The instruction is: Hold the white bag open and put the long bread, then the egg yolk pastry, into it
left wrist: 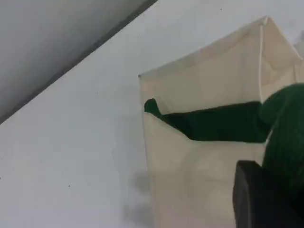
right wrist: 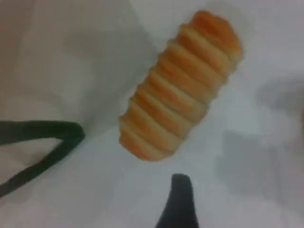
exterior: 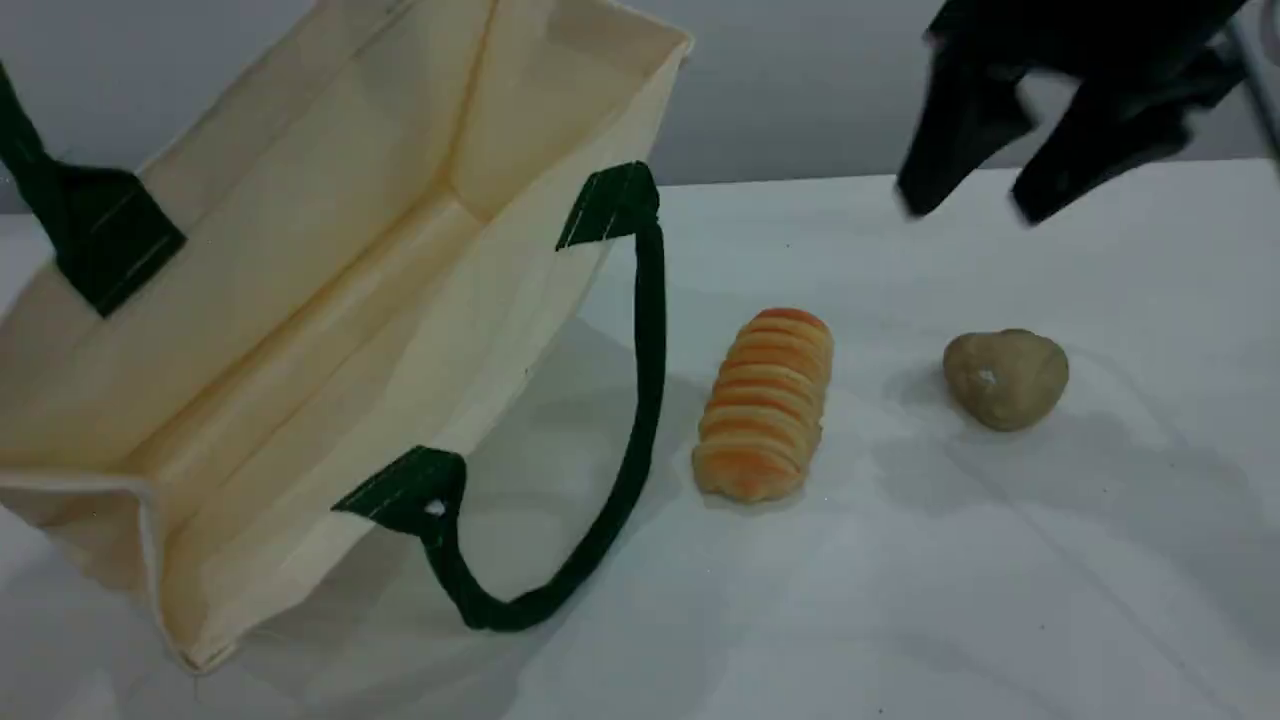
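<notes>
Nearest in the scene view: a dark green strap handle (exterior: 630, 420) drooping from the white bag (exterior: 330, 300) and looping down onto the desk (exterior: 1000, 600), its lowest bend touching the white surface. Just right of that loop, the long bread (exterior: 766, 404), lying flat on the desk, ridges crosswise, long axis running away from the camera, apart from the handle. Further right and a little farther back, the egg yolk pastry (exterior: 1005, 378), also resting on the desk, clear of the bread.

Filling the left side: the bag standing upright, mouth wide and facing up toward the camera, inside bare, one green patch near the front edge and another at the far rim. A second green strap (exterior: 60, 190) rising off the left rim out of frame.

In the left wrist view: left claw (left wrist: 266, 199) at the lower right, dark fingertip pressed against green strap (left wrist: 285, 137), jaws clamped tight on that handle, bag wall (left wrist: 204, 180) hanging just below.

Farthest back, upper right: right claw (exterior: 965, 205), blurred, hovering above the desk, two dark fingers spread wide, nothing between them. In its own wrist view, one fingertip (right wrist: 180, 199) poised above bare desk beside the bread (right wrist: 179, 88), not touching.
</notes>
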